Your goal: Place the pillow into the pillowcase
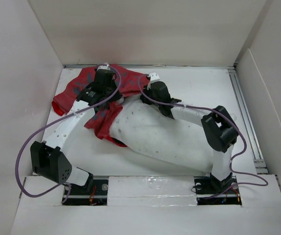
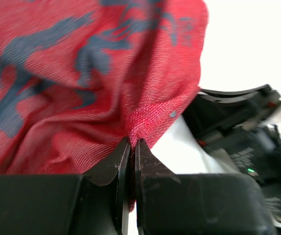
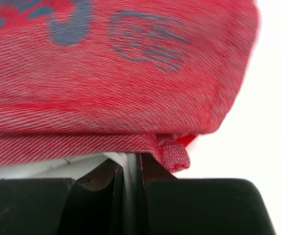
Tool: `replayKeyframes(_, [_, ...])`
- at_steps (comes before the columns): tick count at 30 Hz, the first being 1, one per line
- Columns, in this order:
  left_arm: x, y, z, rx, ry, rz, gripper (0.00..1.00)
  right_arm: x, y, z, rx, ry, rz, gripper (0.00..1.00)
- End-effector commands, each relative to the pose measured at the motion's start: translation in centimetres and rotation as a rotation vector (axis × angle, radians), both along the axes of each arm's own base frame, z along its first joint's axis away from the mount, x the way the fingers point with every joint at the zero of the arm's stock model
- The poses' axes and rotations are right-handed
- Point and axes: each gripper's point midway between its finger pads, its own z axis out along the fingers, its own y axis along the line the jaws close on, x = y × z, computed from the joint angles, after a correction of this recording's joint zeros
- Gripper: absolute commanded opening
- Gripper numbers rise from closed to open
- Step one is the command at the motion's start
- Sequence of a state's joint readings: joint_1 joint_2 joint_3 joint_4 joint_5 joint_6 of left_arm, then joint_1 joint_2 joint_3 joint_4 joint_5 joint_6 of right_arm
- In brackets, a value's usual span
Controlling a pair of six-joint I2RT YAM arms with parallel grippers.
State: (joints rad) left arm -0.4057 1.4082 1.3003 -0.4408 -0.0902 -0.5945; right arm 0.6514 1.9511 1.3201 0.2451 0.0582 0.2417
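The pillow (image 1: 155, 132) lies slantwise across the middle of the desk (image 1: 199, 88), a plump white shape flecked with tiny dark specks. Its near end points toward the right arm's base and its far end is tucked under red cloth. That cloth is the pillowcase (image 1: 81, 88), bunched at the far left of the desk with its duller, grey-blue-marked side up. One part of it is draped over the pillow's far end and a fold hangs down the pillow's left flank. From where I sit, most of the pillow is outside the case. My left claw (image 2: 131, 144) is closed tight, its two black tips pinching a ridge of the red weave so that the fabric fans upward from the grip. My right claw (image 3: 130, 161) is almost fully closed at the pillowcase's stitched hem. A small red corner sits right at the tips, and a thin pale strip runs down between them. I cannot tell whether that strip is pillow or lining. Overhead, both claws sit close together at the far end of the pillow, the left above the bunched cloth and the right just beside it on the pillow's edge. Purple cables (image 1: 20, 152) loop off each arm, and plain white walls (image 1: 13, 73) box in the desk.
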Motion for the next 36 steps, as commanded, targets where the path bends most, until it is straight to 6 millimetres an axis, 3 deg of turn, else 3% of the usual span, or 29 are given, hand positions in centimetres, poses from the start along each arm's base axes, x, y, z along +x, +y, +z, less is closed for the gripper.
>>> replayKeyframes(1, [-0.5,-0.5,4.7,-0.032,-0.082,-0.063,0.00,3.1,-7.0,2.1,-0.032,-0.033,-0.369,0.00])
replayKeyframes(4, [-0.6,-1.4,5.0,-0.054,-0.078,-0.110,0.00,2.6,-7.1,4.1,0.025,-0.021,-0.390,0.00])
replayKeyframes(6, [-0.6,-2.1,5.6,-0.067,-0.086,-0.154,0.00,2.7,-7.8,6.5,0.088,-0.041,-0.413,0.00])
replayKeyframes(7, [-0.6,-2.3,5.2,-0.059,-0.079,-0.175,0.00,3.4,-9.4,7.1,0.093,-0.053,-0.452,0.00])
replayKeyframes(10, [-0.7,-2.1,5.0,-0.038,-0.076,-0.189,0.00,4.9,-11.1,9.1,0.125,-0.077,-0.495,0.00])
replayKeyframes(11, [-0.8,-2.3,5.0,-0.037,-0.077,-0.205,0.00,6.4,-11.7,9.1,0.143,-0.068,-0.478,0.00])
replayKeyframes(14, [-0.7,-3.1,3.5,-0.044,-0.042,-0.244,0.00,7.8,-11.0,8.0,0.147,-0.040,-0.440,0.00])
replayKeyframes(15, [0.0,-3.6,1.7,-0.046,-0.004,-0.246,0.00,9.3,-10.6,4.8,0.123,0.015,-0.398,0.00])
replayKeyframes(17, [0.6,-4.0,0.9,-0.050,0.006,-0.252,0.00,9.3,-10.3,3.7,0.109,0.030,-0.381,0.00])
replayKeyframes(19, [0.0,-5.8,-0.1,-0.061,0.031,-0.279,0.00,9.1,-10.4,2.5,0.112,0.065,-0.346,0.00])
replayKeyframes(21, [0.3,-6.9,-0.8,-0.016,0.023,-0.273,0.01,9.3,-9.9,2.7,0.143,0.040,-0.286,0.02])
replayKeyframes(22, [0.5,-7.5,-0.1,-0.003,0.006,-0.272,0.06,9.2,-9.1,3.3,0.157,0.026,-0.236,0.14])
replayKeyframes(23, [0.8,-7.8,-0.7,0.022,0.021,-0.266,0.23,9.3,-9.2,3.6,0.170,0.019,-0.200,0.29])
replayKeyframes(25, [1.6,-7.6,0.2,0.016,0.004,-0.214,0.47,8.9,-8.7,3.7,0.191,0.035,-0.139,0.61])
replayKeyframes(26, [2.1,-7.2,0.7,0.022,-0.012,-0.180,0.62,8.7,-8.6,4.8,0.196,0.016,-0.121,0.92])
replayKeyframes(27, [2.6,-6.3,1.5,0.043,-0.037,-0.123,0.85,8.7,-9.0,5.9,0.197,-0.005,-0.114,0.96])
replayKeyframes(28, [2.9,-5.8,3.5,0.046,-0.079,-0.094,0.94,8.6,-9.1,7.0,0.206,-0.023,-0.112,0.96])
replayKeyframes(32, [3.0,-2.3,6.9,0.114,-0.141,0.063,1.00,6.8,-10.7,10.0,0.202,-0.077,-0.122,0.99])
replayKeyframes(33, [2.9,-1.8,7.1,0.125,-0.145,0.079,1.00,6.3,-10.9,12.4,0.220,-0.117,-0.119,0.99])
replayKeyframes(34, [2.4,-1.0,7.3,0.149,-0.140,0.101,1.00,6.1,-11.6,12.7,0.201,-0.117,-0.148,0.99])
replayKeyframes(35, [2.1,-0.8,6.7,0.164,-0.117,0.098,1.00,5.7,-13.2,11.3,0.141,-0.052,-0.232,0.99])
replayKeyframes(36, [1.7,-0.5,6.2,0.174,-0.103,0.097,1.00,5.5,-13.6,12.2,0.109,-0.051,-0.269,0.99])
